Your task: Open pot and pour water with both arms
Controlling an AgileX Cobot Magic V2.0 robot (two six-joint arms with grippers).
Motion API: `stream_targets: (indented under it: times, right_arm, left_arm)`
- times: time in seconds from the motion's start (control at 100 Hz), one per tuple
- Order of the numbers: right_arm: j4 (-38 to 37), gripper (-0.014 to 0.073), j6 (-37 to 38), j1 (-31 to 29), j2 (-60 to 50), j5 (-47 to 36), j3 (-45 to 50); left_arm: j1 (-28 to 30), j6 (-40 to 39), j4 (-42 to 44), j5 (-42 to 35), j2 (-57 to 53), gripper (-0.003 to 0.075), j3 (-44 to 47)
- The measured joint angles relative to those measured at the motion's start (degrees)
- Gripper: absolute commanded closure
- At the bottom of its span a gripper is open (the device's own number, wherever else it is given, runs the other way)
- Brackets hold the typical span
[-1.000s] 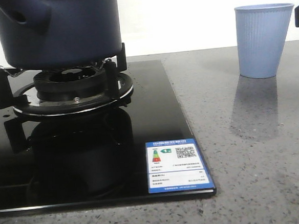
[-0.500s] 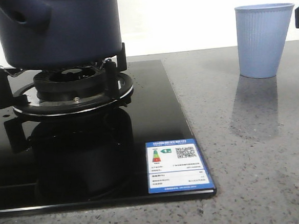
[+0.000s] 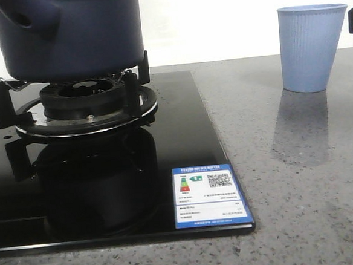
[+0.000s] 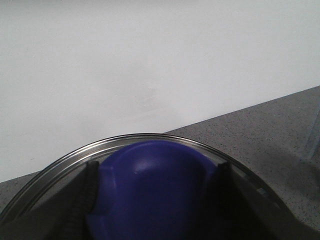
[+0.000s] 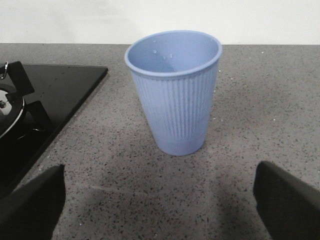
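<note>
Grey speckled table (image 3: pixel 301 184): your left tool (image 4: pixel 155 200) clamps the lid knob (image 4: pixel 150 185); right tool (image 5: pixel 160 210) gapes, cup (image 5: pixel 173 90) at 12 o'clock. Pouring into pot (image 3: pixel 66 34) remains.

A kitchen: black glass gas hob (image 3: pixel 183 138) with burner (image 3: pixel 83 96) and energy label (image 3: pixel 209 195) at its front right corner, set into speckled grey stone countertop (image 3: pixel 307 178), plain white wall (image 3: pixel 211 21) behind.

We see the pot (image 3: pixel 66 34) cut off at the front view's top edge — its rim and lid hidden.
</note>
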Motion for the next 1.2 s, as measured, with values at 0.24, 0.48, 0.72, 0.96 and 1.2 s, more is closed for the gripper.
stream_targets:
  times: [0.24,0.48,0.72,0.96,1.2]
  right_arm:
    - [0.0,-0.007,0.0,0.0,0.0,0.0,0.0]
    - [0.0,-0.007,0.0,0.0,0.0,0.0,0.0]
    - [0.0,-0.007,0.0,0.0,0.0,0.09,0.0]
    - [0.0,-0.007,0.0,0.0,0.0,0.09,0.0]
    - [0.0,-0.007,0.0,0.0,0.0,0.09,0.0]
  left_arm:
    - [0.0,-0.83,0.0,0.0,0.0,0.0386,0.0]
    - [-0.63,-1.2,0.0,0.36,1.3,0.0386,-0.12]
    - [-0.95,-1.41,0.0,0.36,1.42,0.0386,-0.12]
    - [-0.95,-1.65,0.0,0.47,1.54,0.0317,-0.23]
    - [-0.95,-1.65,0.22,0.33,1.54,0.0152,-0.49]
